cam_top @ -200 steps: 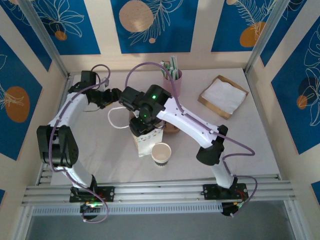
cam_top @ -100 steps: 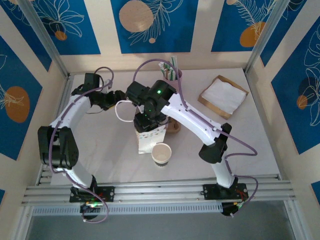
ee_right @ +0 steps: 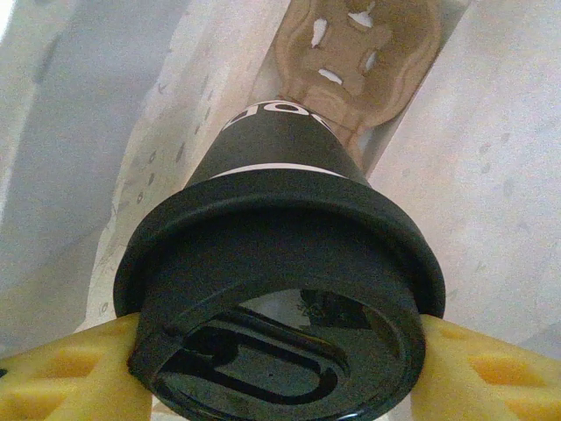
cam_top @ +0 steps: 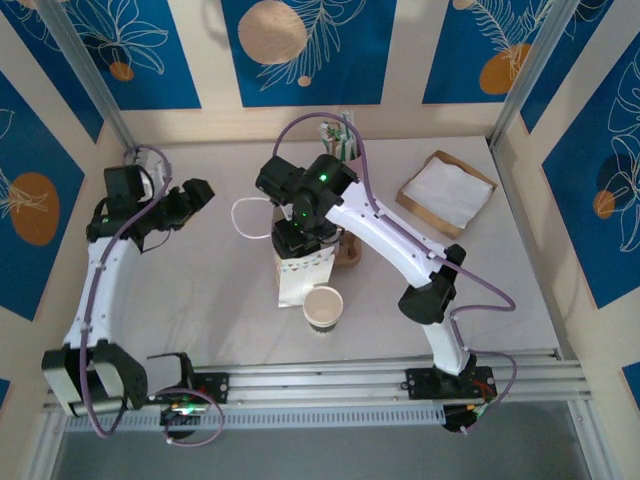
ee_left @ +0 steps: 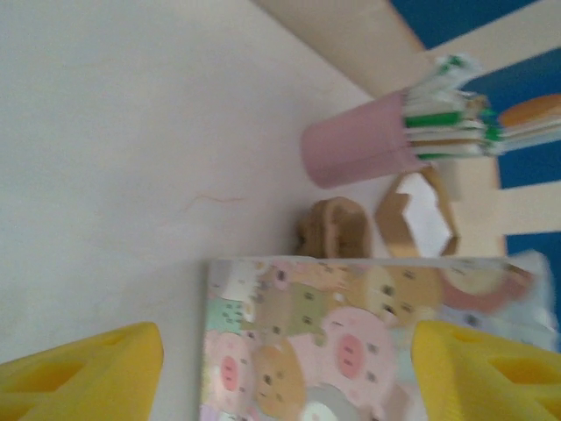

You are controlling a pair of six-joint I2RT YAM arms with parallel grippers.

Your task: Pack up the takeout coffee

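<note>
The takeout coffee [ee_right: 280, 263], seen lid-first with its round black lid, is clamped between the yellow fingers of my right gripper [ee_right: 280, 373]. White walls of the paper bag [ee_right: 491, 132] rise on both sides of the cup. From above, my right gripper [cam_top: 300, 238] hangs over the mouth of the bag [cam_top: 303, 280], which hides the cup. My left gripper [cam_top: 196, 191] is off to the left, well apart from the bag. It stands open [ee_left: 289, 377] and faces the bag's cartoon-animal print [ee_left: 351, 342].
A lidless white cup [cam_top: 323, 307] stands just in front of the bag. A brown cardboard carrier [cam_top: 347, 252] lies to the bag's right. The pink cup of straws [cam_top: 345, 145] is behind, and a napkin tray [cam_top: 446, 192] sits at the back right. The bag's handle loop [cam_top: 250, 215] lies to its left.
My left arm has swung back to the left, away from the bag's handle. My right gripper has stayed over the bag's mouth with the cup.
</note>
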